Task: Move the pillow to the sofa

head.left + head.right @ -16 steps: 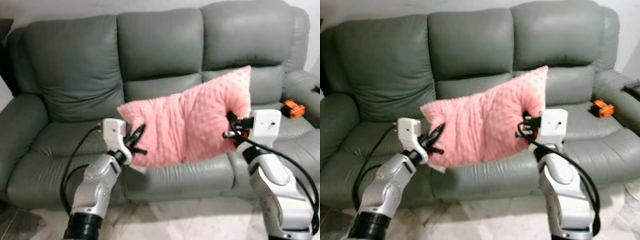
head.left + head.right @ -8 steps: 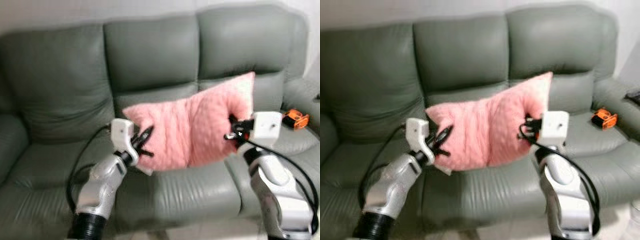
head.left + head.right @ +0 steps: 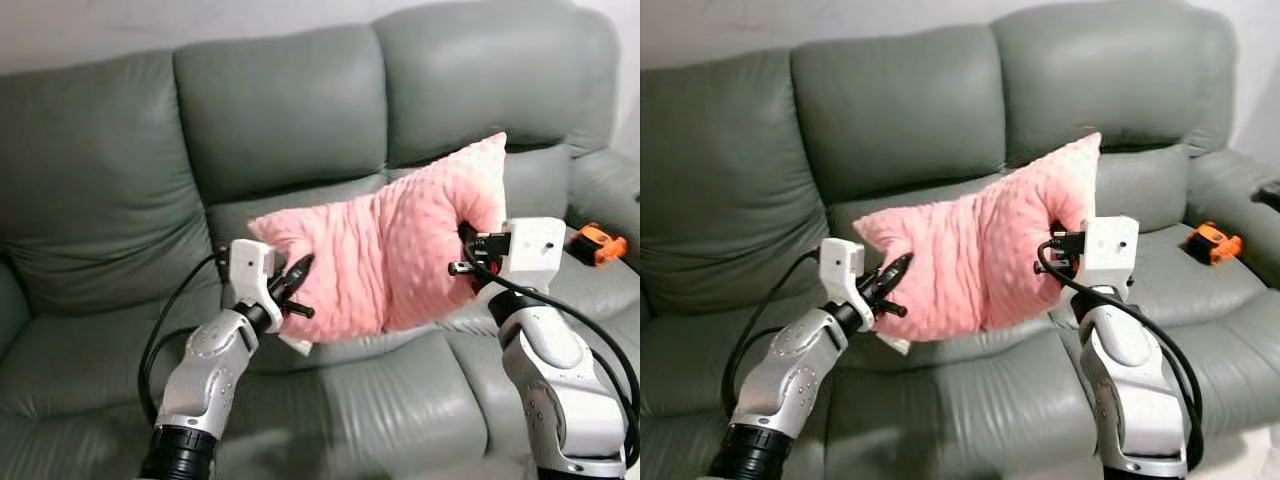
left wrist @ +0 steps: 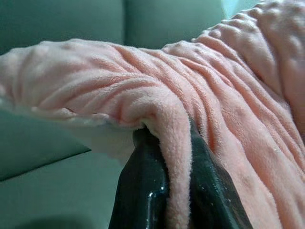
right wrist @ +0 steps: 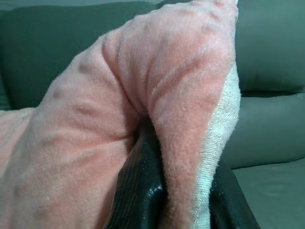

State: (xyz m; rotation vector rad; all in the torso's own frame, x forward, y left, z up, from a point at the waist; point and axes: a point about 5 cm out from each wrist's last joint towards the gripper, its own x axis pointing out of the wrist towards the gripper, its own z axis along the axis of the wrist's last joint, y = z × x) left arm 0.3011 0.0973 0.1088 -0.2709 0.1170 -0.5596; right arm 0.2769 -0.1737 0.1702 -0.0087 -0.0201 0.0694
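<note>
pillow [image 3: 390, 250] soft, light, sags | L gripper [image 3: 292, 290] + R gripper [image 3: 468, 252] each pinch an end fold | above sofa [image 3: 300, 120] | grip edges

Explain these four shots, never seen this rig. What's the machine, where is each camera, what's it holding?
It is a walking humanoid robot with two silver arms, each ending in a gripper with two long black fingers. The two wide pictures come from a stereo camera on its head, looking forward and down, so both show one scene. The two close-ups come from cameras on the wrists, looking along each gripper's fingers.

In front stands a grey-green sofa. The left gripper and the right gripper each pinch one end of a pink pillow, holding it in the air in front of the middle backrest, above the seat. In the wrist views the plush fabric is folded between the black fingers. A small orange object lies on the right-hand seat.
</note>
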